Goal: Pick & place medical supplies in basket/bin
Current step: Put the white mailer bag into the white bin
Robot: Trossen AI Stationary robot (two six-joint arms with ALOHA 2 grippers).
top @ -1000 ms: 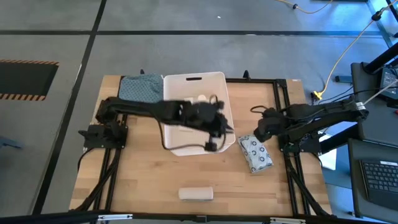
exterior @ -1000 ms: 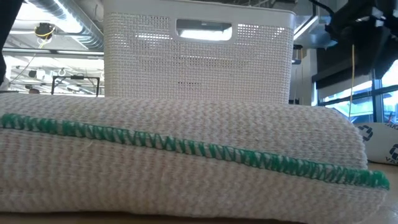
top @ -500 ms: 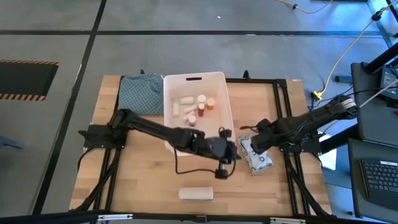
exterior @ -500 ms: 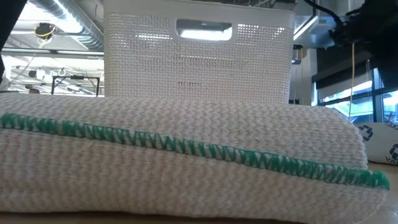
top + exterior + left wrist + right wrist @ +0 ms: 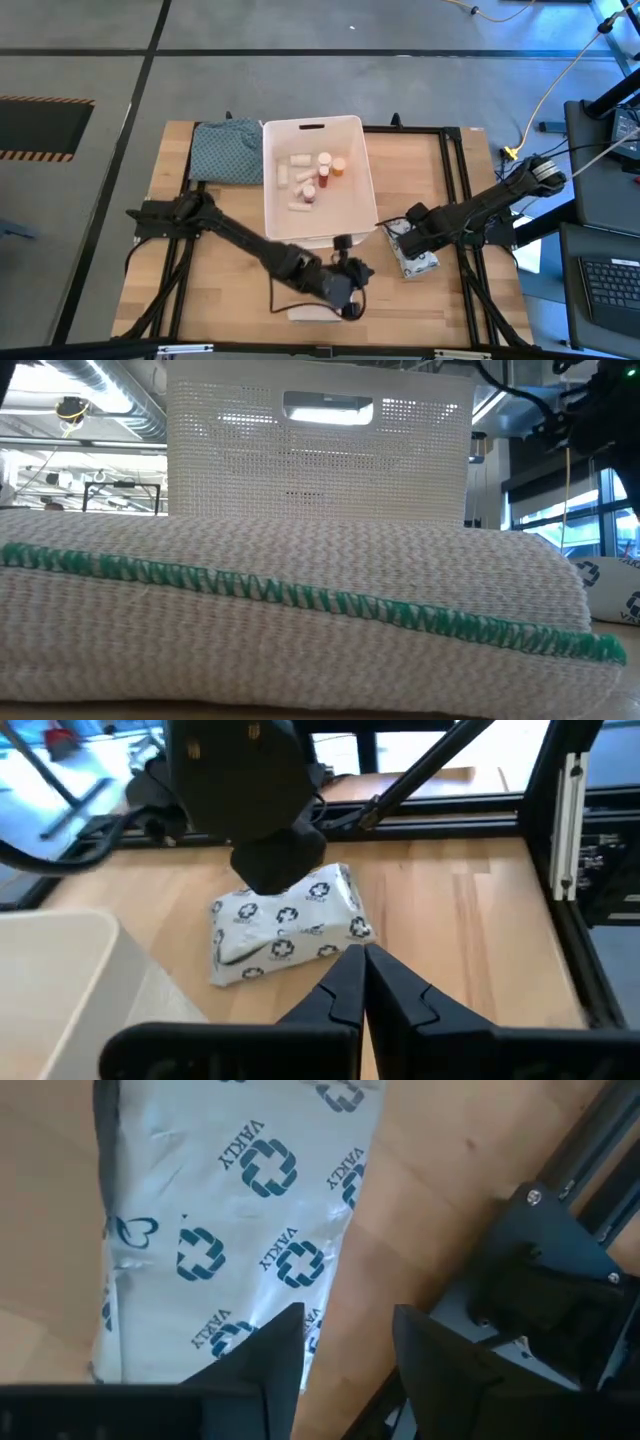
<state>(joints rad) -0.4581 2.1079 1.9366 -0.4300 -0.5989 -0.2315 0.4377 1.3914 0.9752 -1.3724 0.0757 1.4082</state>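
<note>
**Two arms at the packet and the roll**

The right gripper (image 5: 408,236) hovers above the packet (image 5: 415,252), which lies on the table (image 5: 200,300) just right of the bin (image 5: 355,150); its fingers (image 5: 270,1355) stand slightly apart above the packet's edge, not yet gripping. The left gripper (image 5: 345,290), fingers (image 5: 345,985) pressed together and empty, hovers above the beige roll (image 5: 305,313) near the front edge. Small rolls and bottles (image 5: 322,170) lie in the bin.

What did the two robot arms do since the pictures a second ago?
The left gripper left the white tub and swung down the table toward the beige roll, jaws shut and empty. The right gripper came down toward the patterned packet, jaws narrowing. The tub, the supplies inside, the packet and the roll stayed put.
</note>
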